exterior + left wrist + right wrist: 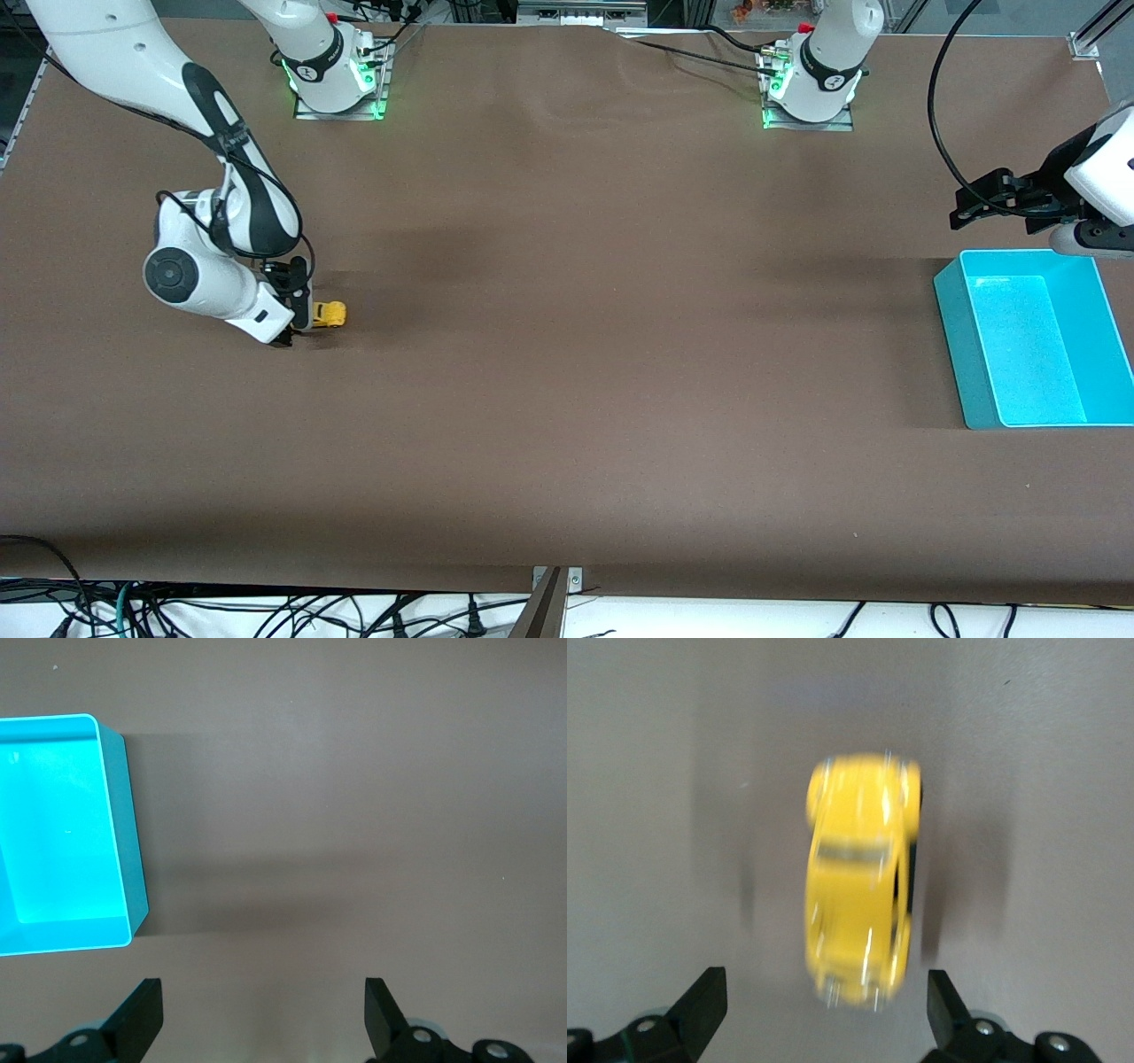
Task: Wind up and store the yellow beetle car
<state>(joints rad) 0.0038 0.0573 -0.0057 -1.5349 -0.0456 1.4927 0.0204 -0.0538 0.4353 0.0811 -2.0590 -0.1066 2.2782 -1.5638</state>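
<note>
The wide brown tabletop (567, 425) is bare along the edge nearest the front camera. Farther in, toward the left arm's end, sits the rectangular turquoise plastic bin (952, 328), open-topped, with nothing visible inside it. At about the same depth, toward the right arm's end, the small yellow beetle-shaped toy car (330, 315) rests on its wheels on the brown surface, well apart from the bin. The right gripper (297, 321) is down low just beside the car, at roughly nine o'clock from it in the front view. In the right wrist view the car (859, 886) lies between and ahead of the two black fingertips (700, 1001), its rounded roof and dark window strip facing the camera; the jaws are spread wide, with clear space on both sides of the body, and they hold nothing. The car looks smeared in that view. The left gripper (979, 202) hangs in the air over the bin's farther edge, at about twelve o'clock from the bin in the front view, and that arm waits. In the left wrist view its black fingertips (142, 1014) stand far apart with nothing between them, and a corner of the turquoise bin (124, 842) shows below. Farthest back, the two arm bases stand along the tabletop's rear edge.
</note>
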